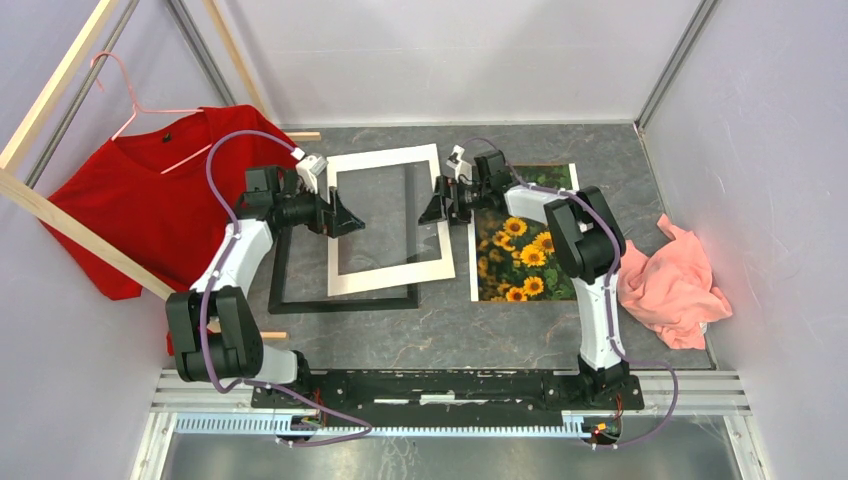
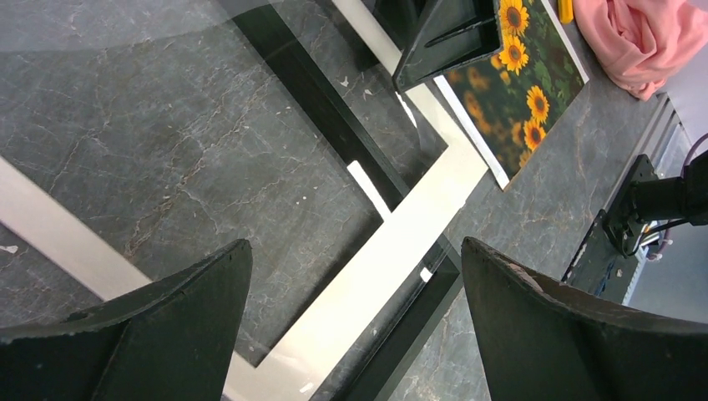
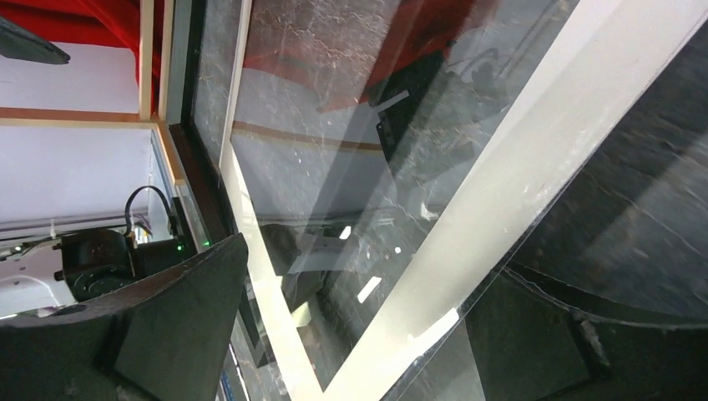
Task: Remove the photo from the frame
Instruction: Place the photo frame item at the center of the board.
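The sunflower photo lies flat on the table, right of the black frame and outside it; it also shows in the left wrist view. A white mat border lies skewed over the frame, with a clear pane over it. My left gripper is open and empty above the mat's left side. My right gripper is open at the mat's right edge; the pane's edge lies between its fingers, and one finger shows through the pane.
A red shirt on a pink hanger hangs from the pale wooden rack at the left. A pink cloth lies crumpled to the right of the photo. Grey walls close in both sides.
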